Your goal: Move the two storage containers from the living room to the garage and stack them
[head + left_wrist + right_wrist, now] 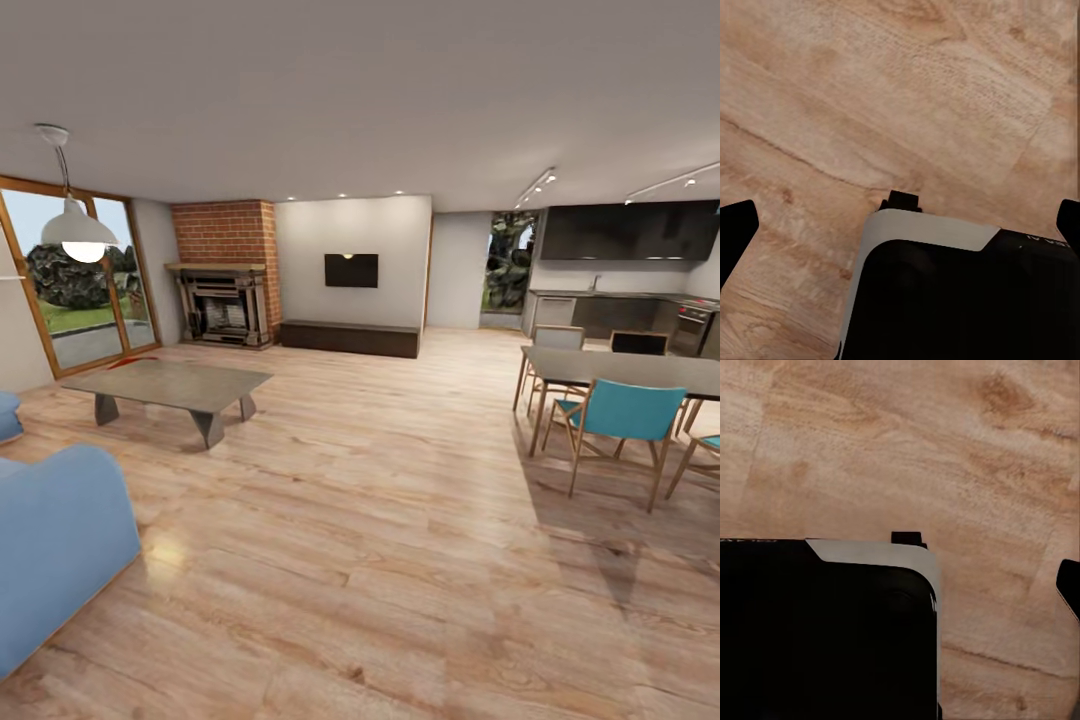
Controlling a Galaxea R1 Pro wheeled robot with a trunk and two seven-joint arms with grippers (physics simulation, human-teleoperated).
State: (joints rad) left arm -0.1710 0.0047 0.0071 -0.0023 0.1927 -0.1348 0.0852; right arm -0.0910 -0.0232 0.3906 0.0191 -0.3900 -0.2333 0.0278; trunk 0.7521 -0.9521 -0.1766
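I am in the living room, on its light wood plank floor (380, 520). A small red-orange sliver (135, 362) lies on the floor behind the coffee table (170, 385), too small to tell whether it is a storage container. The garage is out of view. My left gripper (900, 225) hangs open over the planks, with dark fingertips (736, 229) at both edges of the left wrist view and nothing between them. My right gripper (900, 585) also points down at the floor. One fingertip (1069, 585) sits far out at the edge, so it is open and empty.
A blue sofa (50, 540) is close at the left and a white pendant lamp (75, 232) hangs above it. A dining table (630, 372) with teal chairs (620, 420) stands at the right. A brick fireplace (225, 290) is far ahead. My own black and white body (960, 292) is under both wrists.
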